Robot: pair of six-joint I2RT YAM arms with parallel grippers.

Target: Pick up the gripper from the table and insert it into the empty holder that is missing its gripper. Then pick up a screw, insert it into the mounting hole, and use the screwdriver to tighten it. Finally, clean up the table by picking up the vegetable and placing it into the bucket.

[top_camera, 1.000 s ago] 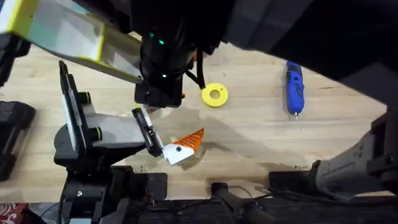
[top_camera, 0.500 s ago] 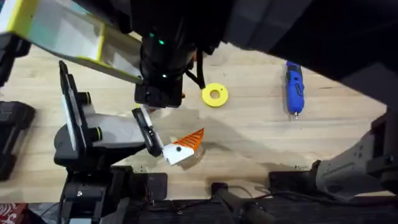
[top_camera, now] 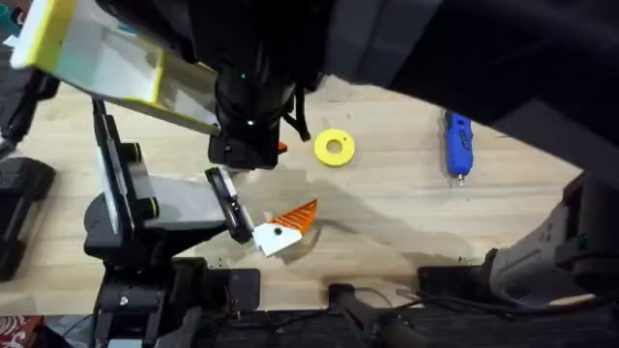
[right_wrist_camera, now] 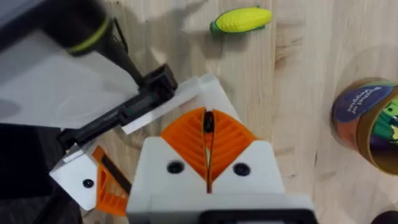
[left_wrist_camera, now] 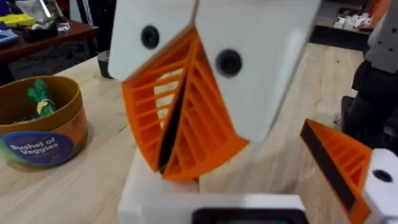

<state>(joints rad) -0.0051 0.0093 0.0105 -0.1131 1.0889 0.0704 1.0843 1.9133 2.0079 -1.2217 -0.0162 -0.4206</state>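
The right claw (left_wrist_camera: 177,134) has its white fingers drawn together, and the orange ribbed pads (left_wrist_camera: 205,134) meet along a dark seam. Whether a loose orange gripper is pinched between them cannot be told. Just beside it, cut off by the view's edge, is an orange ribbed tip fitted to a white base (left_wrist_camera: 339,165). Farther off on the desk (left_wrist_camera: 93,180) stands the bucket (left_wrist_camera: 43,146), labelled "Bushel of Veggies", with a green toy piece (left_wrist_camera: 40,99) inside.

The right claw (right_wrist_camera: 208,149) is closed, pad against pad. A small dark speck sits at the top of the seam, too small to identify. Directly beyond its pads lies a white angular holder (right_wrist_camera: 202,90) on a black jaw bar (right_wrist_camera: 124,112), partly covered by the claw. Past that, a yellow toy corn cob (right_wrist_camera: 242,19) lies on the bare wood. The bucket is well apart from it and cut off by the frame.

From overhead, a black fixture arm (top_camera: 126,217) stands at the near edge of the desk, its jaw carrying the tipped white base. Beyond it, large dark blurred arms hide most of the middle and far desk. A scrap of orange (top_camera: 280,147) shows under one of them, but it cannot be told whether this is a pad or the loose gripper. A flat yellow ring (top_camera: 334,147) lies just beside that. The blue screwdriver (top_camera: 457,145) lies alone well off to the right, its pale tip toward the near edge.
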